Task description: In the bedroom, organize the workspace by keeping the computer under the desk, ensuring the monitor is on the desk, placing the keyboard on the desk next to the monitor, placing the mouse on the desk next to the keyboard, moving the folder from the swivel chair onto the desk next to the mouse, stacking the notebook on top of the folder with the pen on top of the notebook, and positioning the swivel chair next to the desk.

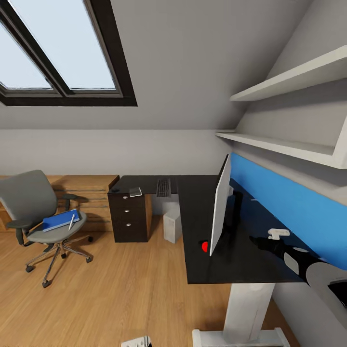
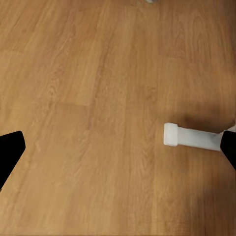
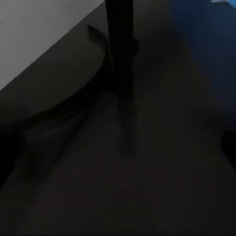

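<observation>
The black-topped desk carries the monitor, which I see edge-on with its white back turned to the blue panel. On the desk's far wing lie the keyboard and the grey notebook, and a small dark lump at the far left corner looks like the mouse. The computer stands under the desk. The swivel chair sits apart at the left, with the blue folder and the white pen on its seat. My right gripper is open behind the monitor, low over the desk by the monitor stand. My left gripper hangs open above the wood floor.
A black drawer unit stands under the desk's far wing, with a light wooden chest behind the chair. Two white shelves jut out above the blue back panel. The desk's white foot lies on the floor near my left gripper.
</observation>
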